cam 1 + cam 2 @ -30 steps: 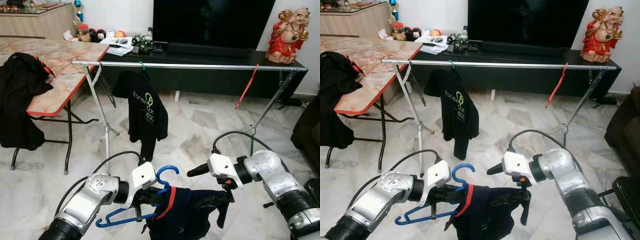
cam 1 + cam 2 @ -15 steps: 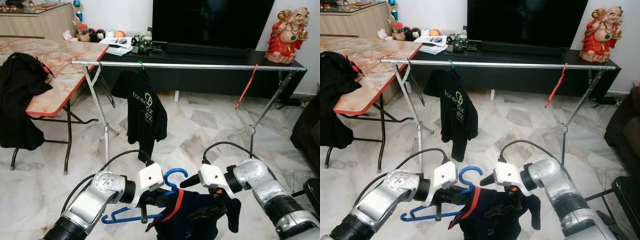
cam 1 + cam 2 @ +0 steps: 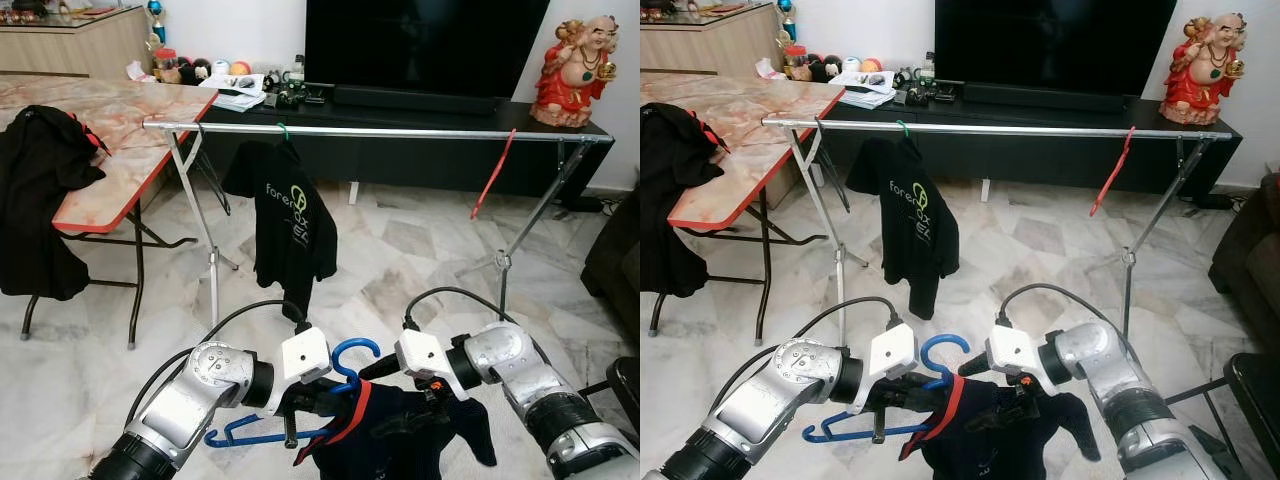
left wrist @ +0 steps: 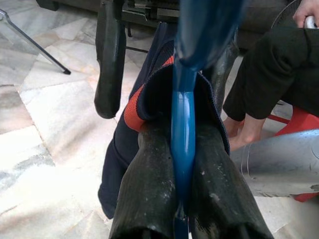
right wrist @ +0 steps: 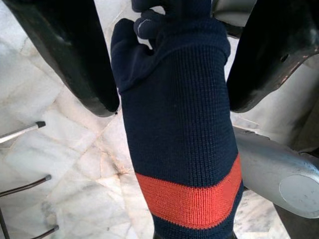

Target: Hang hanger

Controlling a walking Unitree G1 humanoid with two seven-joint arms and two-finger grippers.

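A blue plastic hanger (image 3: 345, 360) is held low in front of me, with my left gripper (image 3: 310, 400) shut on its neck (image 4: 182, 119). A navy shirt (image 3: 400, 445) with an orange-trimmed collar (image 4: 137, 107) is draped over the hanger's right side. My right gripper (image 3: 420, 415) is pressed into the shirt, open, its fingers (image 5: 75, 55) standing wide on either side of a ribbed navy band with an orange stripe (image 5: 179, 129). Beyond, a steel clothes rail (image 3: 400, 131) spans the room at chest height.
A black printed T-shirt (image 3: 290, 220) and a bare red hanger (image 3: 493, 175) hang on the rail. A marble-top folding table (image 3: 120, 130) with a black garment (image 3: 40, 200) stands left. Behind the rail is a TV stand with a red statue (image 3: 578, 70). A person's leg (image 4: 269, 84) is beside me.
My right gripper has moved left, closer to the hanger, and the shirt bunched up between the arms. The left arm carried the hanger slightly rightward, then held.
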